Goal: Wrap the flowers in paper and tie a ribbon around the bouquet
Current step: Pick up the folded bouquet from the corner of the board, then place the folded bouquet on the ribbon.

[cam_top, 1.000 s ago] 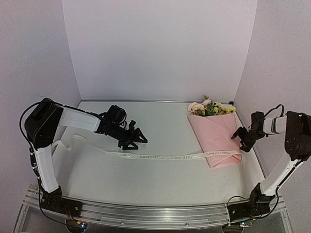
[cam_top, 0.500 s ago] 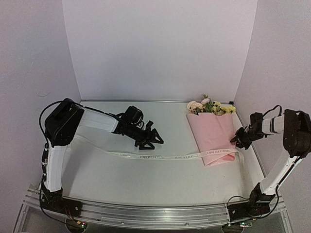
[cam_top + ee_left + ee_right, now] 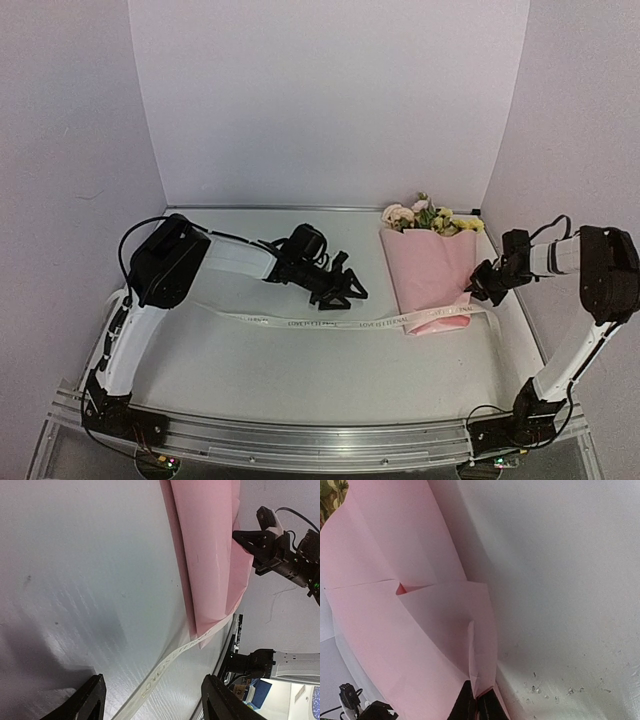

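The bouquet lies at the right of the table: folded pink paper (image 3: 430, 272) with the flowers (image 3: 428, 217) sticking out at its far end. The white lettered ribbon (image 3: 330, 322) runs across the table and over the paper's near end. My right gripper (image 3: 478, 288) is shut on a fold at the paper's right edge (image 3: 481, 680). My left gripper (image 3: 345, 290) stands open just left of the bouquet and above the ribbon (image 3: 170, 662), with nothing between its fingers (image 3: 95, 700). The pink paper (image 3: 210, 555) is ahead of it.
Pale walls close the table in at the back and both sides; the right wall (image 3: 580, 150) stands close behind the right arm. A metal rail (image 3: 320, 440) runs along the near edge. The ribbon's left end trails under the left arm (image 3: 150, 300).
My right gripper has shut on the paper's right edge and the bouquet has shifted a little left. My left arm has reached right towards the bouquet, its gripper still open.
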Robot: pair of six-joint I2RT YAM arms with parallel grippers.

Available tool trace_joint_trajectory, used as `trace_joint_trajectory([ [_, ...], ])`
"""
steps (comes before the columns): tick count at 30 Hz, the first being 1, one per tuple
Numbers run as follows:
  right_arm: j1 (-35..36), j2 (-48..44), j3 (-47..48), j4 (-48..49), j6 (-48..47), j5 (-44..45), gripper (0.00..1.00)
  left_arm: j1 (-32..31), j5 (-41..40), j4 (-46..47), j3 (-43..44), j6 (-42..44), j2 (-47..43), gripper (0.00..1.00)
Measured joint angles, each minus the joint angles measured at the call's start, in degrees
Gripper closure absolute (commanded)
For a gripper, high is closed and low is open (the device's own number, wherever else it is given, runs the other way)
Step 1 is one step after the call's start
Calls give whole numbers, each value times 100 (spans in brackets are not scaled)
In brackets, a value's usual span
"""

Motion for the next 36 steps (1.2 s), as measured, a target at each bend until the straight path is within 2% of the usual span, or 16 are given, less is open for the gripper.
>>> trace_joint_trajectory([
  [6, 211, 2, 100, -13, 330, 138, 100, -266, 381, 179, -434, 125, -159, 33],
  [14, 606, 361, 845, -6, 678, 244, 100, -440, 859, -173, -837, 689, -408, 34],
  [22, 1198, 774, 1311, -9, 1100, 193, 100, -438, 631, -227, -1007, 665, -587, 32],
  [29, 1516, 775, 1353, -9, 1579, 12, 100, 136, -67, 254, -1857, -98, -1190, 27],
  [36, 1810, 617, 1308, -6, 1877, -121, 100, 881, -366, 76, -1472, -131, -1128, 24],
])
